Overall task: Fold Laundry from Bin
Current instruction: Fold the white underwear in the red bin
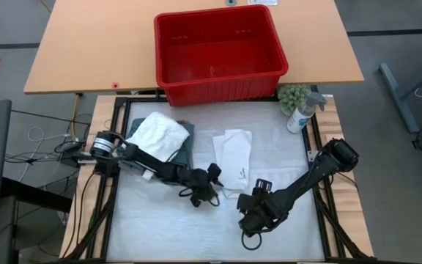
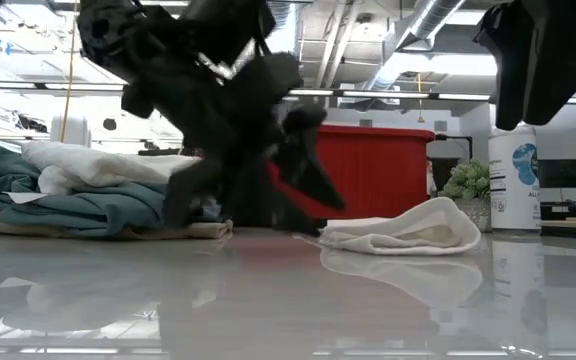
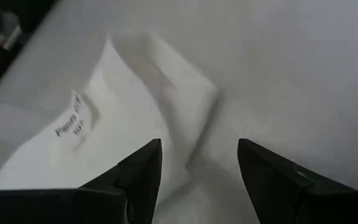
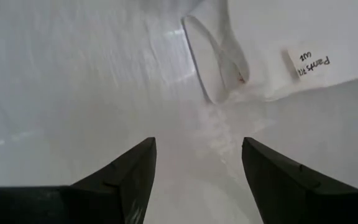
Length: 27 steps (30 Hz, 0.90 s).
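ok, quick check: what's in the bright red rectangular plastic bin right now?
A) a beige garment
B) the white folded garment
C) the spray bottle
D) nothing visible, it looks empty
D: in the high view the bright red rectangular plastic bin shows only its bare floor, while the white folded garment lies on the table outside it.

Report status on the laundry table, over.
Left gripper jaws open, low at the white garment's near edge. Right gripper jaws open, empty, just beyond it. Folded pile at left; red bin looks empty. Nothing in the way.
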Each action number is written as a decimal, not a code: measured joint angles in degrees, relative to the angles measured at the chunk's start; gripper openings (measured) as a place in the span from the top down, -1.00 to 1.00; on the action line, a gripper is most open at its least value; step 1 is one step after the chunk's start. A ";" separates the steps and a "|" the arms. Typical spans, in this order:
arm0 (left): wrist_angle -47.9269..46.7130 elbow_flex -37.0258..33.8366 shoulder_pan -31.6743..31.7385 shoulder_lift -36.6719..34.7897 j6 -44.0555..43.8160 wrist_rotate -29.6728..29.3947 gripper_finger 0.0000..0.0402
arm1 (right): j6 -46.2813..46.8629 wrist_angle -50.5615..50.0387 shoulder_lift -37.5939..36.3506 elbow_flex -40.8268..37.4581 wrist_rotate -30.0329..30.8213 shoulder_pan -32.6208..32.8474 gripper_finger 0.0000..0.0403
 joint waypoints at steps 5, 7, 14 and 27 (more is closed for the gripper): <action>-1.10 2.73 0.13 2.46 1.18 -6.13 0.00 | 2.23 0.07 0.00 0.00 -0.02 0.42 -0.30; -1.77 3.05 0.45 2.46 1.13 -7.11 0.00 | 2.75 0.06 0.00 0.00 -0.02 0.78 -0.30; -3.60 3.02 1.15 1.94 1.73 -7.22 0.00 | 2.68 -0.11 0.00 0.00 0.00 1.50 -0.30; -4.13 3.02 1.07 1.92 4.11 -10.49 0.71 | 2.64 -0.12 0.00 0.00 0.00 1.53 -0.30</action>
